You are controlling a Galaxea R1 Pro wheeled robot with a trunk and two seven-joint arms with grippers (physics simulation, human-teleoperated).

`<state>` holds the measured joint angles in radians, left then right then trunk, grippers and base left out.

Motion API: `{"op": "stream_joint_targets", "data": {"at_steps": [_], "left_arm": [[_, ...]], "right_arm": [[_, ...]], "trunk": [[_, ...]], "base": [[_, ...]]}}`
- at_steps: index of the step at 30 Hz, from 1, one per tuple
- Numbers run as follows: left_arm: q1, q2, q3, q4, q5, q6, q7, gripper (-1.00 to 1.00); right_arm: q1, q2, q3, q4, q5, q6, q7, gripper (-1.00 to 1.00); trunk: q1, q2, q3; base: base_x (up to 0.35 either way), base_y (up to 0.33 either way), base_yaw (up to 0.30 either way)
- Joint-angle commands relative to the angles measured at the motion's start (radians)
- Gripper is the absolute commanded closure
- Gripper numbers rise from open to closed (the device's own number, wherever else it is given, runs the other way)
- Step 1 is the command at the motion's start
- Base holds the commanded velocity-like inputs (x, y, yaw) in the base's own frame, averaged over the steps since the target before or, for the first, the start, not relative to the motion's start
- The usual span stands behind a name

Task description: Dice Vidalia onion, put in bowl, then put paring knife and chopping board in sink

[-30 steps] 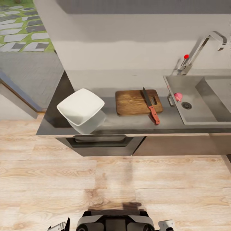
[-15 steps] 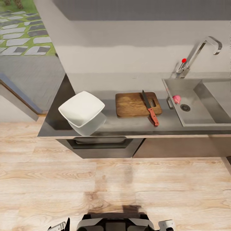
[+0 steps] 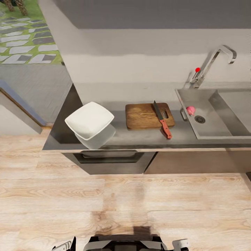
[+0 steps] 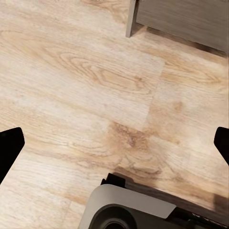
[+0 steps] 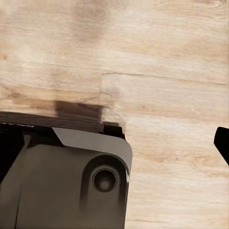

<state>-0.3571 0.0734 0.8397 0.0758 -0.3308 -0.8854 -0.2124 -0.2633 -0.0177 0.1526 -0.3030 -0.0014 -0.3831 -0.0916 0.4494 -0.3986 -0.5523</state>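
Where wrists face floor (image 4: pixel 95 71), head-view onion (image 3: pixel 190 110)

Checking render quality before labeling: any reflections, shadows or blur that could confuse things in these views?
Head view: glossy countertop mirrors the bowl; a soft shadow lies on the floor; the onion is small and fuzzy. Wrist views: floor grain sharp, pincer fingertips dark and cut by the frame.

Bowl (image 3: pixel 89 120) glossy white, chopping board (image 3: pixel 149 116) brown wood grain, paring knife (image 3: pixel 162 119) red handle with dark blade, onion (image 3: pixel 190 110) pink. Countertop (image 3: pixel 139 136) grey and reflective, sink (image 3: pixel 216 115) bare steel with a dark drain, faucet (image 3: pixel 212 64) chrome with a red dot. Floor (image 3: pixel 125 205) pale wood-grain planks.
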Motion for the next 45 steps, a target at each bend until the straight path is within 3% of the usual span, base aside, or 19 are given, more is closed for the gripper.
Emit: {"op": "stream_joint_targets", "data": {"at_steps": [1, 45], "left_arm": [[-0.001, 0.001, 0.008, 0.004, -0.004, -0.004, -0.004, -1.00], [-0.001, 0.000, 0.008, 0.004, -0.004, 0.014, -0.004, -1.00]], "right_arm": [[-0.001, -0.001, 0.008, 0.001, 0.000, -0.002, -0.009, -1.00], [-0.001, -0.001, 0.009, 0.004, 0.000, -0.002, -0.008, -1.00]], "trunk": [[0.001, -0.001, 0.001], [0.001, -0.001, 0.072]], "base": [[0.000, 0.000, 0.000], [0.000, 0.000, 0.000]]}}
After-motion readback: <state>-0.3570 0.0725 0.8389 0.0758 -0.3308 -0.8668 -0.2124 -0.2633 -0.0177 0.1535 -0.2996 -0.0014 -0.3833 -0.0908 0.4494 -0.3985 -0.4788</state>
